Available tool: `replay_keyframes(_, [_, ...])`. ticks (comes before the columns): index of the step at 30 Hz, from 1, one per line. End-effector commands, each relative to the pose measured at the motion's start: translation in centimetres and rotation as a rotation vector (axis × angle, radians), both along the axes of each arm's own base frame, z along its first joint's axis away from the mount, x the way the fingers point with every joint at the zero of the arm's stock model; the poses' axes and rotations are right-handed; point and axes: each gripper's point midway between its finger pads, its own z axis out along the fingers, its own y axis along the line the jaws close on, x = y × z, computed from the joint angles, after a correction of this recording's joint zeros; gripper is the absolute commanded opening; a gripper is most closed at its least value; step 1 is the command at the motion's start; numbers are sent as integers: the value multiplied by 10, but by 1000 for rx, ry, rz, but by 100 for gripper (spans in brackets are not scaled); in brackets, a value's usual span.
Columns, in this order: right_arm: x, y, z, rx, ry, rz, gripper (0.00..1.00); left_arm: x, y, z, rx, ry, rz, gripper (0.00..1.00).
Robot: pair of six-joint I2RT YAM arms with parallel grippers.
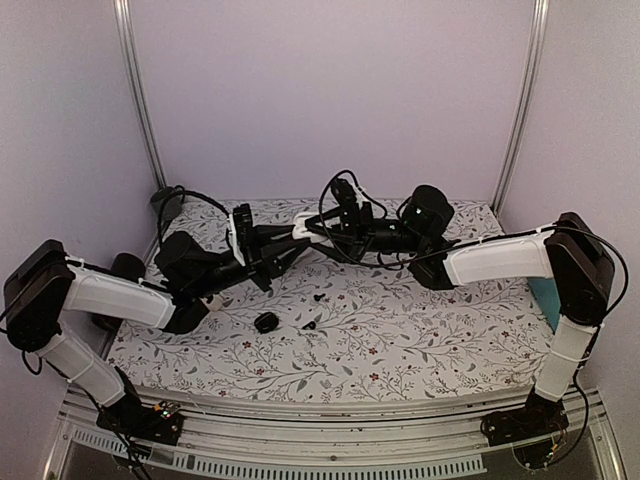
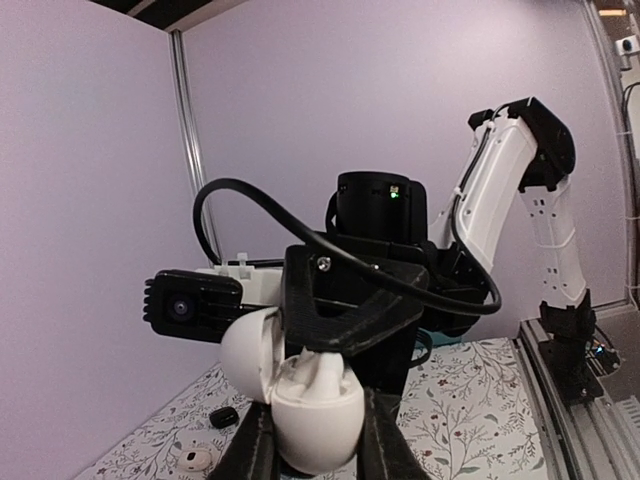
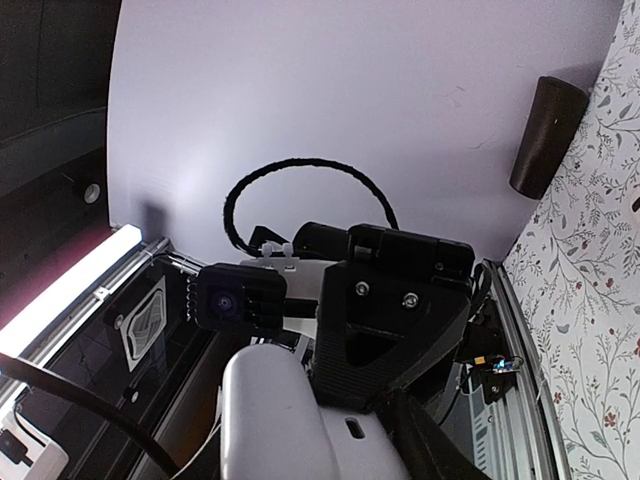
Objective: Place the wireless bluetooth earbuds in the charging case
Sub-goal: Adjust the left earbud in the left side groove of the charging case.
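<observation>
My left tool (image 2: 318,455) squeezes the charging case (image 2: 310,415) at 12 o'clock above the worktop (image 1: 400,340); one earbud (image 2: 325,372) sticks up inside, and my right tool (image 2: 325,345), grip hidden from me, should press it in.

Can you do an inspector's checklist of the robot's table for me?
Surface: table with a flowery cover.
Job's things: white case, lid open, held in the air; an earbud seems to stick out of it. A whitish bit on the cover may be the other earbud.
Clutter: small black bits on the cover.
Grippers: left gripper shut on the case; right gripper right at the case, open or shut unclear.
Cables: black cable loops over the left wrist, off the table.
Surroundings: plain walls, metal posts, dark cylinder.
</observation>
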Motion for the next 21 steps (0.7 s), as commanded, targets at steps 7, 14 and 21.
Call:
replay_keyframes(7, [0,9,-12,-46,-8,17,21,4,-3,15,-24,-29,-4,0])
replay_keyframes(14, [4,12,-24,-127,-5,-2,8,6,-6,21,-17,-31,-13,0])
replay_keyframes(21, [7,12,-23,-158,-55,-27,33,6,-5,20,-4,-13,-14,0])
